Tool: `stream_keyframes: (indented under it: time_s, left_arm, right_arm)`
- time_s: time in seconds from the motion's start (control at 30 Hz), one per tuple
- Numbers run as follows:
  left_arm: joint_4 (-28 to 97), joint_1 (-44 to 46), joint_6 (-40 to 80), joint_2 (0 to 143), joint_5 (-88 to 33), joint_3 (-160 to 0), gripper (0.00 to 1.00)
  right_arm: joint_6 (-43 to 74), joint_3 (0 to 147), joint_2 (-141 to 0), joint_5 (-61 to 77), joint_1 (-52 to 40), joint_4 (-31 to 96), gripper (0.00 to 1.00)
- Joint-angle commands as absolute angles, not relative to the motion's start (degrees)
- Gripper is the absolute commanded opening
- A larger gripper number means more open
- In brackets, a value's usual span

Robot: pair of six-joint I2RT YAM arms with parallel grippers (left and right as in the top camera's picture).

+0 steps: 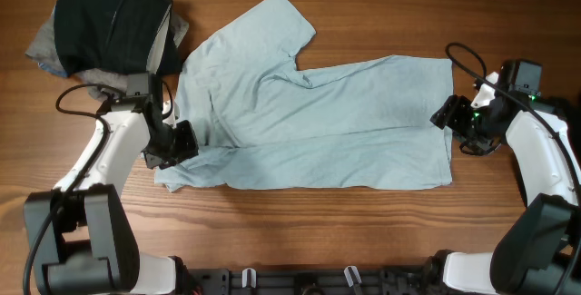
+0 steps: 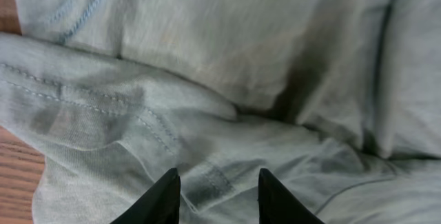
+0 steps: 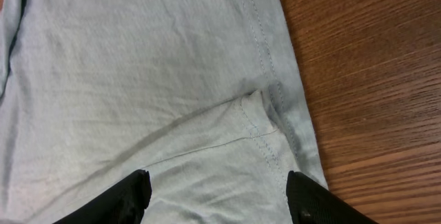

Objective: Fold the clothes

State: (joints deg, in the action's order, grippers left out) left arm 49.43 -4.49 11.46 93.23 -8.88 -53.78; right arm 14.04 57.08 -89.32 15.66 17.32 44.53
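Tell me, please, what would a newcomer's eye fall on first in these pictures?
A pale blue T-shirt sprawls, wrinkled, across the middle of the wooden table. The left gripper and right gripper sit at its opposite ends, jaws open. A dark heap of clothes fills the far left corner.

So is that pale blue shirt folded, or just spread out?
Partly folded: the shirt has one long flap doubled over along its near side, while a sleeve sticks out flat.
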Motion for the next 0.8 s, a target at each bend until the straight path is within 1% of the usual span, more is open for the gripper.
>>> stream_keyframes:
  time_s: [0.0,0.07,0.1,0.17,0.23,0.27,0.33,0.4,0.47,0.5,0.53,0.77]
  left_arm:
    - [50.8,-4.3,12.3,94.8,-5.3,-53.1,0.4]
    - [51.0,-4.3,12.4,95.4,-2.4,-53.1,0.43]
    - [50.7,-4.3,12.7,95.6,-1.4,-53.1,0.44]
    - [49.0,-4.3,12.7,95.8,-1.4,-53.1,0.36]
    - [48.7,-4.3,12.7,95.8,-1.4,-53.1,0.25]
    - [48.3,-4.3,12.7,95.8,-1.4,-53.1,0.21]
    - [47.3,-4.3,12.7,95.8,-1.6,-52.8,0.19]
    - [46.4,-4.3,12.7,95.8,-2.9,-51.6,0.2]
    - [46.5,-4.3,12.7,95.8,-3.6,-50.4,0.25]
    - [46.5,-4.3,12.7,95.8,-3.6,-50.1,0.17]
    - [46.5,-4.3,12.7,95.8,-3.6,-49.9,0.05]
    - [49.1,-4.3,12.7,95.4,-3.6,-53.9,0.04]
  right_arm:
    - [13.5,57.1,-90.0,16.8,17.3,44.6,0.68]
    - [13.5,57.1,-90.0,16.8,17.3,44.6,0.68]
    - [13.5,57.1,-90.0,16.8,17.3,44.6,0.68]
    - [13.5,57.1,-90.0,16.8,17.3,44.6,0.68]
    - [13.5,57.1,-90.0,16.8,17.3,44.6,0.68]
    - [13.5,57.1,-90.0,16.8,17.3,44.6,0.68]
    - [13.5,57.1,-90.0,16.8,17.3,44.6,0.68]
    - [13.5,57.1,-90.0,16.7,17.3,44.6,0.68]
    - [13.5,57.1,-90.0,16.7,17.3,44.7,0.68]
    - [13.5,57.1,-90.0,16.8,17.3,44.7,0.68]
    - [13.5,57.1,-90.0,16.8,17.3,44.7,0.68]
    - [13.5,57.1,-90.0,16.7,17.3,44.6,0.69]
